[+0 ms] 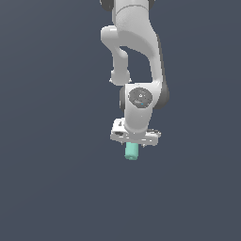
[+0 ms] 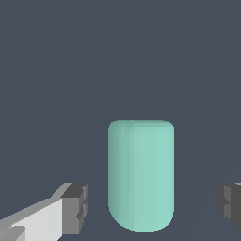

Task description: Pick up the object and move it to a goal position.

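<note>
The object (image 1: 131, 151) is a small mint-green stubby cylinder with a plain matte surface, seen just below the white hand in the exterior view. My gripper (image 1: 134, 142) hangs directly over it, pointing down. The wrist view has the object (image 2: 141, 175) lying between the two dark finger pads (image 2: 77, 207), with a clear gap on each side. The gripper (image 2: 153, 207) is open and touches nothing. In the exterior view the hand hides the cylinder's upper part. No goal marker shows in either view.
A plain dark grey-blue surface (image 1: 47, 188) fills both views. The white arm (image 1: 136, 47) rises from the hand to the exterior view's top edge. No other objects or edges show.
</note>
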`<state>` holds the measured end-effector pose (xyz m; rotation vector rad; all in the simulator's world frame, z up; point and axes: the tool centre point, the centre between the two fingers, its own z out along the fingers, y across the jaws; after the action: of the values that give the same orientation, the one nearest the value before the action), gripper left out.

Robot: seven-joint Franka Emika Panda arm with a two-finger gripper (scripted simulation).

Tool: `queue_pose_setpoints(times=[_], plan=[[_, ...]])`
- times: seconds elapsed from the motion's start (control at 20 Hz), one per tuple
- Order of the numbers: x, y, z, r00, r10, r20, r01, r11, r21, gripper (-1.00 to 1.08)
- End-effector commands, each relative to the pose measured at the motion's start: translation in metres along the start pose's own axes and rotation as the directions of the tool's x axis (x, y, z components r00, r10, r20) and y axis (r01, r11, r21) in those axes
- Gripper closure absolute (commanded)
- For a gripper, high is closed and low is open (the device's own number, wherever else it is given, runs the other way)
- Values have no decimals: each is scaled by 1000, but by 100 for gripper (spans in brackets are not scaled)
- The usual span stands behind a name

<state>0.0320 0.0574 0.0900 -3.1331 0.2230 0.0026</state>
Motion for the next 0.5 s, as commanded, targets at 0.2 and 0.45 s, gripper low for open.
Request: queue_pose_setpoints(times=[0.2,0.45], plan=[[0,0,14,1000,1,-1,-1,1000,0,-92],[0,0,41,1000,3,-1,-3,1000,0,-92]])
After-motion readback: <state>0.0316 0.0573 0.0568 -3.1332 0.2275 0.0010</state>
